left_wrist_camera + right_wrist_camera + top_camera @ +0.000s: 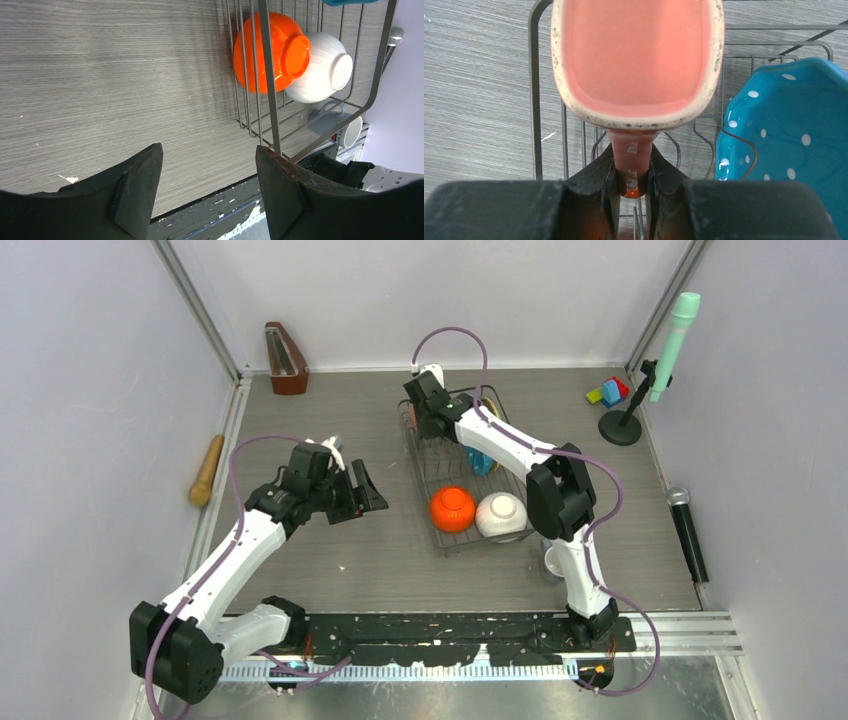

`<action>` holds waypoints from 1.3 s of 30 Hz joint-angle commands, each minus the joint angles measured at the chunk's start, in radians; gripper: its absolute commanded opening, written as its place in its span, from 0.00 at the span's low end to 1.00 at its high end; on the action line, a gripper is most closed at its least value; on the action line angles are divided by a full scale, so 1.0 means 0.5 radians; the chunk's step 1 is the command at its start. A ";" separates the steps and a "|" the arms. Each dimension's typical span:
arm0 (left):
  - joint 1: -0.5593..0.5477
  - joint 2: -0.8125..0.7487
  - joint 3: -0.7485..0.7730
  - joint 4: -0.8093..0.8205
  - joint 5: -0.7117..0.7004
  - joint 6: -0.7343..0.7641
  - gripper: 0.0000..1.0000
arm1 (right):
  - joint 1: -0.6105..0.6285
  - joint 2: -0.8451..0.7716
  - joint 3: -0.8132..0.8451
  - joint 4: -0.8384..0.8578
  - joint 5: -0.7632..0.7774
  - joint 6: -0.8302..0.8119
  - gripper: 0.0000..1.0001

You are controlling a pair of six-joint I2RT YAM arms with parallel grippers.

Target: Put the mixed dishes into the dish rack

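The dark wire dish rack [470, 544] stands mid-table; it also shows in the left wrist view [267, 85] and the right wrist view [532, 100]. An orange bowl [452, 509] and a white bowl [500, 515] sit upside down in its near end, also seen by the left wrist [280, 50] [325, 67]. A blue white-dotted dish [784, 125] stands in the rack. My right gripper [631, 170] is shut on the stem of a pink dish with a speckled cream rim [636, 60], above the rack's far end [428, 412]. My left gripper [365, 495] [210, 150] is open and empty, left of the rack. A grey-blue mug [345, 130] lies outside the rack's near corner.
A wooden rolling pin [207, 470] lies at the left wall. A brown wedge-shaped object [285, 358] stands at the back left. Coloured toy blocks [608, 392] and a stand with a green microphone [675, 335] are at the back right. A black microphone [688, 530] lies at the right.
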 commanded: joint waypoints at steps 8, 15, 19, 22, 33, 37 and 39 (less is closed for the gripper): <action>0.020 -0.017 -0.021 0.020 0.066 0.036 0.70 | 0.012 0.053 0.119 0.097 0.108 0.226 0.00; 0.024 0.003 -0.030 0.044 0.095 0.023 0.70 | 0.043 0.080 0.229 -0.065 0.195 0.271 0.00; 0.026 0.012 -0.032 0.056 0.106 0.023 0.70 | 0.070 0.073 0.246 -0.151 0.292 0.291 0.00; 0.027 0.015 -0.037 0.062 0.117 0.023 0.70 | 0.081 0.042 0.205 -0.163 0.323 0.321 0.00; 0.027 -0.001 -0.070 0.078 0.134 0.010 0.70 | 0.131 0.030 0.062 -0.128 0.336 0.433 0.00; 0.027 -0.011 -0.082 0.076 0.131 0.010 0.70 | 0.132 0.002 0.015 -0.114 0.310 0.451 0.00; 0.027 -0.017 -0.089 0.078 0.128 0.009 0.70 | 0.132 -0.019 -0.013 -0.109 0.306 0.455 0.00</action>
